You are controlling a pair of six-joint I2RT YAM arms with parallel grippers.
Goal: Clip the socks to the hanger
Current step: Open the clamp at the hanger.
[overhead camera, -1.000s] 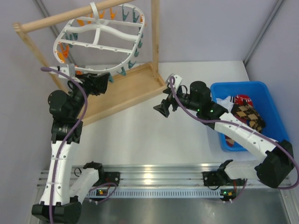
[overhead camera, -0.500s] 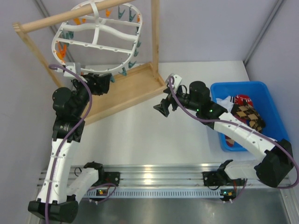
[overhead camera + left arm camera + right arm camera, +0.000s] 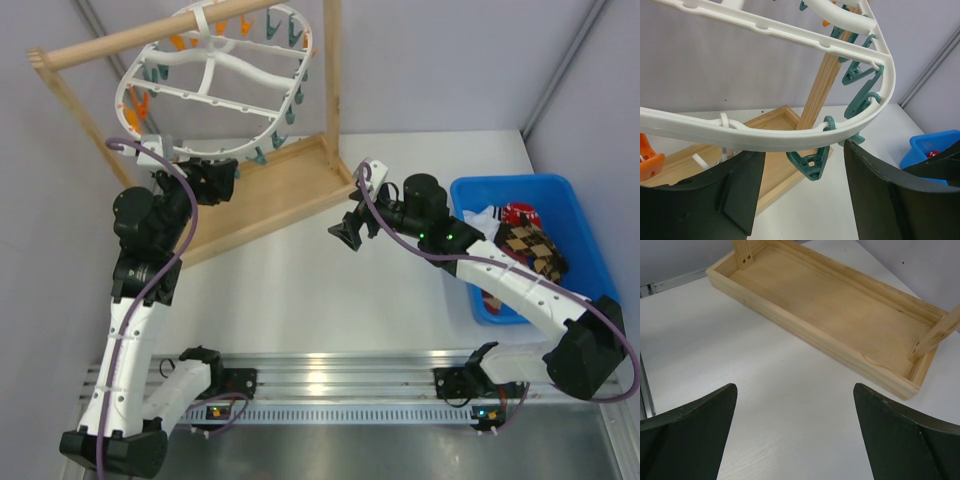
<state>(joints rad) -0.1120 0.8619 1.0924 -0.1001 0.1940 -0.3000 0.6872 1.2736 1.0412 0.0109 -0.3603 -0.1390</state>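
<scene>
Left gripper [image 3: 221, 178]: matte black jaws apart, nothing clamped, at the front left of the rack [image 3: 270, 196], just under the hanger [image 3: 222, 101].
Hanger: white moulded-plastic oval with crossbars, hooked on the rack's round wooden pole. A teal clip [image 3: 810, 163] dangles from its rim between the jaws.
Right gripper [image 3: 345, 235]: jaws wide, empty, over the smooth white table [image 3: 300, 295] right of the rack's tray.
Socks [image 3: 527, 246]: soft heap in a blue plastic bin [image 3: 478, 188], well right of the rack.
</scene>
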